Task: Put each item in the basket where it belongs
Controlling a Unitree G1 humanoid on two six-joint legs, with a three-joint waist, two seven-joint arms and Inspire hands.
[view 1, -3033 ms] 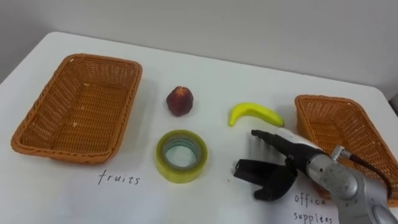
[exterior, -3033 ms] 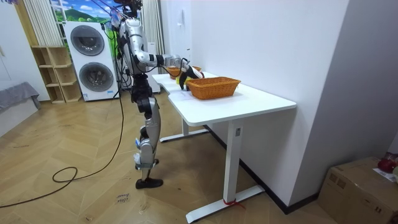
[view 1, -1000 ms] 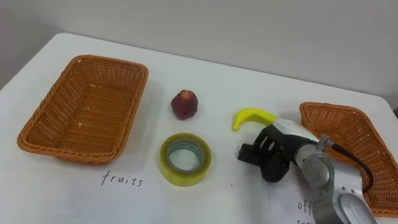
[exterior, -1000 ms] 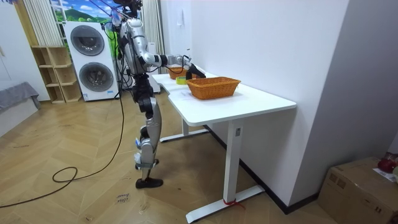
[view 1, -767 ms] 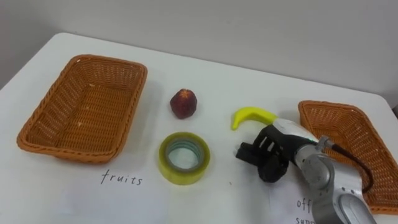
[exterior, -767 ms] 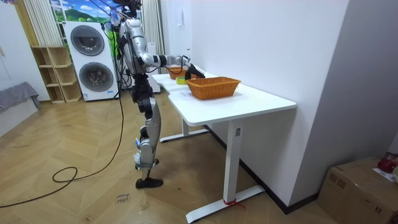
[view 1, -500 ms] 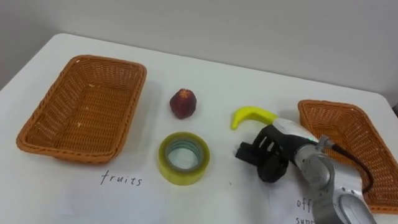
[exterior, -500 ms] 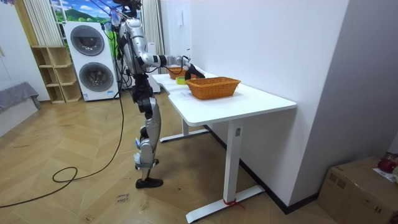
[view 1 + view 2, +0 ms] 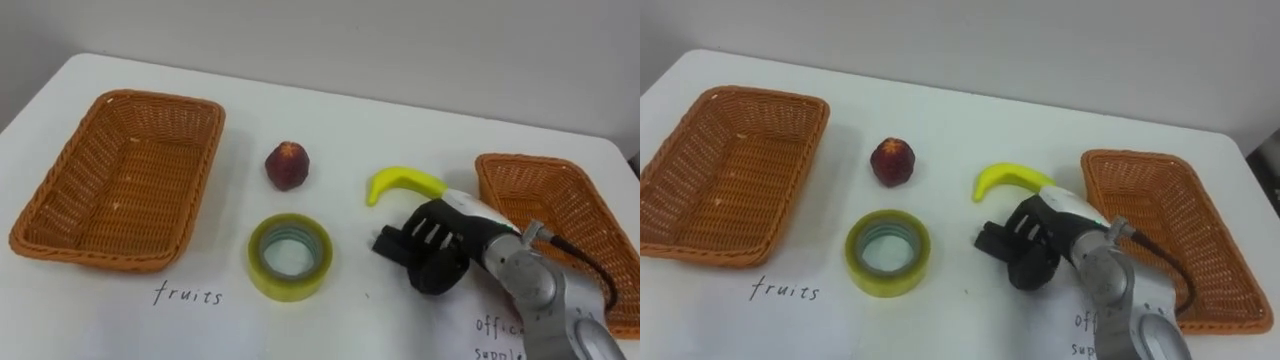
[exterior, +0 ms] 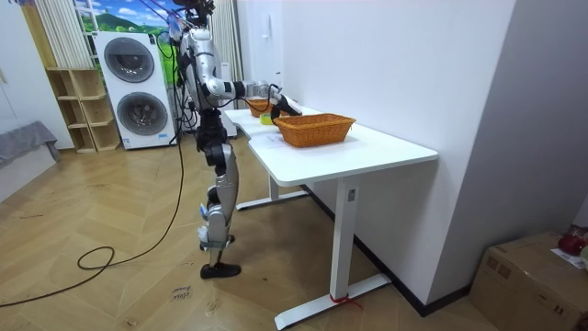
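A yellow banana (image 9: 400, 182) lies on the white table right of centre. My right hand (image 9: 455, 215) rests low on the table against the banana's right end and hides that end. It does not hold the banana. A dark red peach (image 9: 287, 165) sits left of the banana. A roll of yellow tape (image 9: 290, 256) lies flat in front of the peach. The wicker basket (image 9: 60, 235) above the handwritten word "fruits" stands at the left. The second wicker basket (image 9: 500, 165), by the word "office supplies", stands at the right beside my arm.
In the room view I stand at the far end of the white table (image 10: 367, 147), which runs along the wall, with my arm out over it. Both baskets hold nothing. Bare table lies between the tape and my hand.
Over three seconds my right hand partly closed near the banana's right end. In the last second it moves a little. The picture has shifted a little with the camera.
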